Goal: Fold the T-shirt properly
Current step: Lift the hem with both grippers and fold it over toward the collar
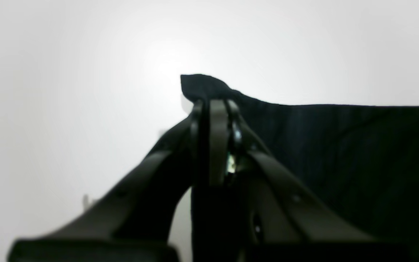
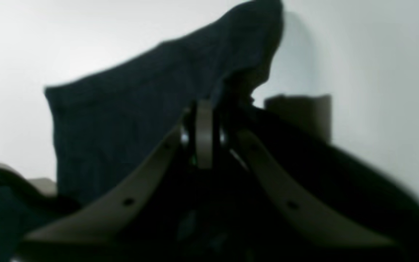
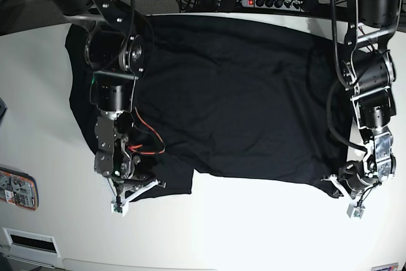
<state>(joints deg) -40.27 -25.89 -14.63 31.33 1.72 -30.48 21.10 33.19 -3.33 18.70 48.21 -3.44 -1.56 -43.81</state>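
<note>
Up close in the left wrist view, the left gripper [image 1: 213, 105] is pinched shut on a raised corner of the plain black soft-fabric T-shirt [image 1: 340, 145]. Likewise, the right wrist view shows the right gripper [image 2: 204, 109] clamped on a lifted edge. From the base view, the shirt lies spread across the white table [image 3: 254, 233], both near corners gripped. Next, likely carry both corners evenly toward the near edge.
</note>
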